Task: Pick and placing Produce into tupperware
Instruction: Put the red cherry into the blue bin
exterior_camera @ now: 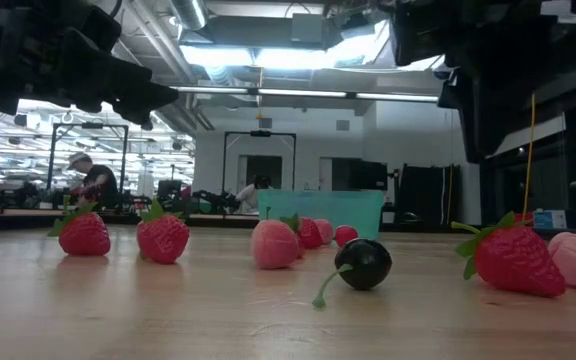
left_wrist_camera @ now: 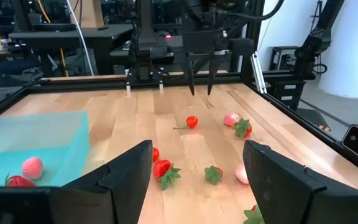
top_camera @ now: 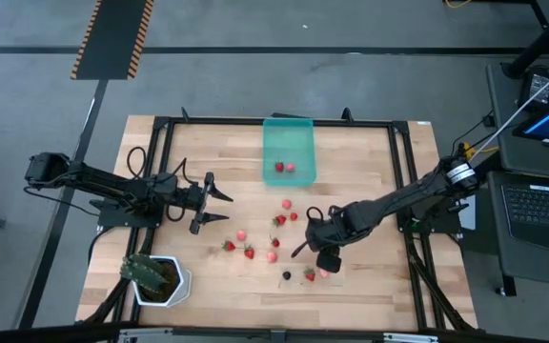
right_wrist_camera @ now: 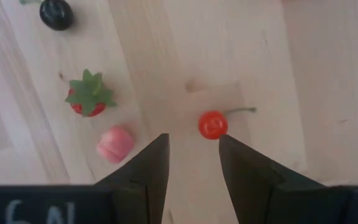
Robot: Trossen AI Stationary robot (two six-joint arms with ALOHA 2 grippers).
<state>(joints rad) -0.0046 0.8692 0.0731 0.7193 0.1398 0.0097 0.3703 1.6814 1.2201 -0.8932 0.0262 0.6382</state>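
The small round red cherry with a thin stem [right_wrist_camera: 212, 124], judged light, smooth and roll-prone, is best pinched across its body by the empty, half-open right gripper [right_wrist_camera: 193, 163] hovering above it.

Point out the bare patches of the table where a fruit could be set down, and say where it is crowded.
Bare wood lies between the tupperware and the table's right rail, and left of the tupperware, beyond the left hand. The front strip between the plant pot and the dark berry is free too. The middle is crowded: strawberries cluster beside the right hand.
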